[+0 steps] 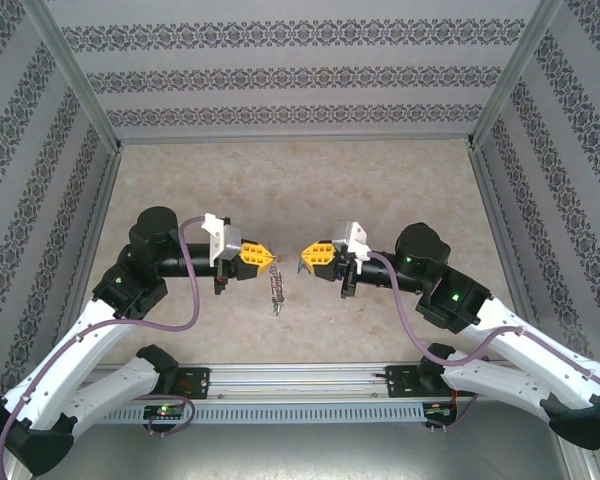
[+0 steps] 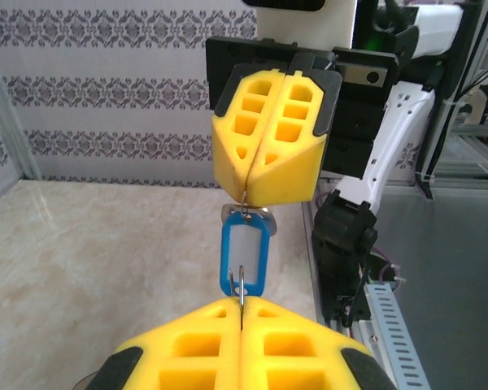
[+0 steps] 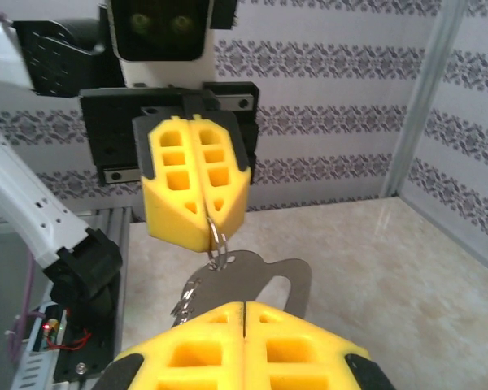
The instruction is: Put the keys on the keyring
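L wrist: L tool (image 2: 241, 315) pinches ring of grey keyring. R wrist: R tool (image 3: 244, 315) clamps ring of blue key.

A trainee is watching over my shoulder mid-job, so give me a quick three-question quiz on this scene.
1. True or false: the left gripper is shut on a small wire ring.
2. In the left wrist view, what sits between the two grippers? A) blue plastic piece B) red cup C) green cloth
3. Fill in: the right gripper is shut on the ring of the blue ____.
Key: 1 true; 2 A; 3 key.
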Robot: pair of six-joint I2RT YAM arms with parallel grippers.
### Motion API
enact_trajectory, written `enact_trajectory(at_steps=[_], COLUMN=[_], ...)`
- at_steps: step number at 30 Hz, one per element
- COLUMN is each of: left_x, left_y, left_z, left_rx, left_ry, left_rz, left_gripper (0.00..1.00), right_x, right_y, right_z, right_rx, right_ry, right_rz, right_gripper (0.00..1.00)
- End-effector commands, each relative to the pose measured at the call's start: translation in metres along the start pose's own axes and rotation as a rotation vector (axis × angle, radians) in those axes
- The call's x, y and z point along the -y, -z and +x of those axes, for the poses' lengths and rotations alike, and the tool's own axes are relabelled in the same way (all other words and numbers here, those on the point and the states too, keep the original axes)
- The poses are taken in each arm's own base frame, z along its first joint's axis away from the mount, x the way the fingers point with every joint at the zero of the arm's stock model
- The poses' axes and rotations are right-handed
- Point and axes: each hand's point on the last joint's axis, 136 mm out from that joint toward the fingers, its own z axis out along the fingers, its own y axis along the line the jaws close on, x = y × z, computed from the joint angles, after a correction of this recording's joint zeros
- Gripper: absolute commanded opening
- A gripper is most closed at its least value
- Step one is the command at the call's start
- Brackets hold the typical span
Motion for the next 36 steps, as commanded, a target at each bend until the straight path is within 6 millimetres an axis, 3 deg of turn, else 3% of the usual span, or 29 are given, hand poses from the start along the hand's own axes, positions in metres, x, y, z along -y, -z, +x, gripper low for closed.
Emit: enact_trajectory(at_steps=[1, 15, 36], left_x=[0.012, 0.026, 0.027], left_y=[0.007, 0.013, 0.012], left_z=[-0.031, -0.051, -0.042], left_rx=[0.084, 0.119, 0.095], left_ry=[-0.060, -0.065, -0.064], left_rz=[0.051, 0.108, 0.118], left_gripper=[0.00, 0.00, 0.00], right_x=[-0.020, -0.033, -0.033], right_y=[0.006, -0.003, -0.017], right_z=[-0.027, -0.029, -0.042], right_rx=[0.087, 0.120, 0.150], right_ry=[0.054, 0.068, 0.088], right_rz=[-0.100, -0.172, -0.196], right_gripper=[0.00, 0.00, 0.00])
